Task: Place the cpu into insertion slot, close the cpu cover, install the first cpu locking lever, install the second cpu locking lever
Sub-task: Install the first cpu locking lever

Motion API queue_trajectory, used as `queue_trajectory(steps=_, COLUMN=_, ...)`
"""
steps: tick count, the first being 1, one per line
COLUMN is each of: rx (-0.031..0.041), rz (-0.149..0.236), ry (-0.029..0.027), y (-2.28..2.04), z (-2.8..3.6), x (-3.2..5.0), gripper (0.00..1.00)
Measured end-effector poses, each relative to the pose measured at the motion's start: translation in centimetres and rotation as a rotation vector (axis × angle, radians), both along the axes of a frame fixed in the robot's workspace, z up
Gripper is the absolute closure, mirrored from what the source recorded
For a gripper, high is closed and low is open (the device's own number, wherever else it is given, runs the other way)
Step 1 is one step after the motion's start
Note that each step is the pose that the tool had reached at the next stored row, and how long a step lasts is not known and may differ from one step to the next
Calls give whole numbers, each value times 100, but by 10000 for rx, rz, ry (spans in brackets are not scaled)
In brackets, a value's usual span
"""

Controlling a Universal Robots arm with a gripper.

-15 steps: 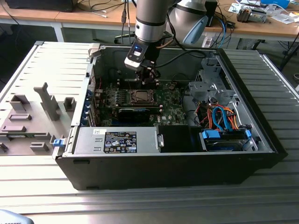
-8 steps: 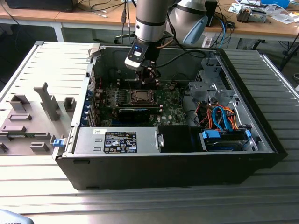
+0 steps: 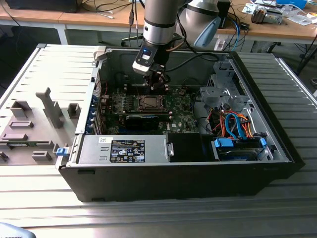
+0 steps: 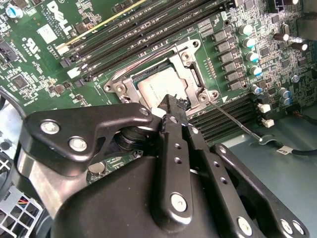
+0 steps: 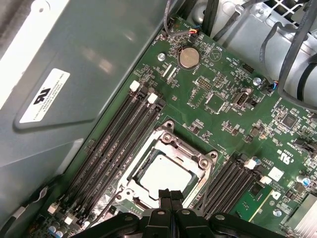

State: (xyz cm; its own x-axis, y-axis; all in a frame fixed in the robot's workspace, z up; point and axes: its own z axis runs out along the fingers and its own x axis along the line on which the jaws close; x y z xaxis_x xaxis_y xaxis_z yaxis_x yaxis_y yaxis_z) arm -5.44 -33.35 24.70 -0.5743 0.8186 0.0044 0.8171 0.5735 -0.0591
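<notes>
Second wrist view is showing the gripper (image 4: 174, 105), jaws pressed together, hanging right at the edge of the cpu cover (image 4: 192, 79), which is lying flat around the cpu (image 4: 157, 85).

- The cpu (image 5: 166, 174), a flat square with a dull silver top, lies level in its socket just ahead of the gripper (image 5: 171, 194) tips.
- The insertion slot (image 4: 116, 87) shows its silvery rim around the chip.
- The cpu cover (image 4: 190, 74), a thin metal frame, lies down flat over the chip's edges.
- One locking lever (image 4: 233, 119), a thin rod, angles away from the socket corner beside the gripper.
</notes>
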Motion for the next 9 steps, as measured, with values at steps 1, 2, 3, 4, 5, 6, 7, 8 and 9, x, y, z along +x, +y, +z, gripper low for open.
queue_trajectory(steps=1, rx=0, rz=10, ry=0, y=0, z=0, x=0, gripper=89)
queue_trajectory(steps=2, rx=0, rz=21, ry=0, y=0, z=0, x=0, gripper=89)
queue_trajectory(steps=3, rx=0, rz=32, ry=0, y=0, z=0, x=0, gripper=89)
queue_trajectory(steps=4, rx=0, rz=42, ry=0, y=0, z=0, x=0, gripper=89)
queue_trajectory(steps=5, rx=0, rz=56, ry=0, y=0, z=0, x=0, gripper=89)
queue_trajectory(steps=6, rx=0, rz=67, ry=0, y=0, z=0, x=0, gripper=89)
queue_trajectory(steps=7, rx=0, rz=87, ry=0, y=0, z=0, x=0, gripper=89)
queue_trajectory(steps=8, rx=0, rz=96, ry=0, y=0, z=0, x=0, gripper=89)
queue_trajectory(steps=9, rx=0, rz=107, ry=0, y=0, z=0, x=0, gripper=89)
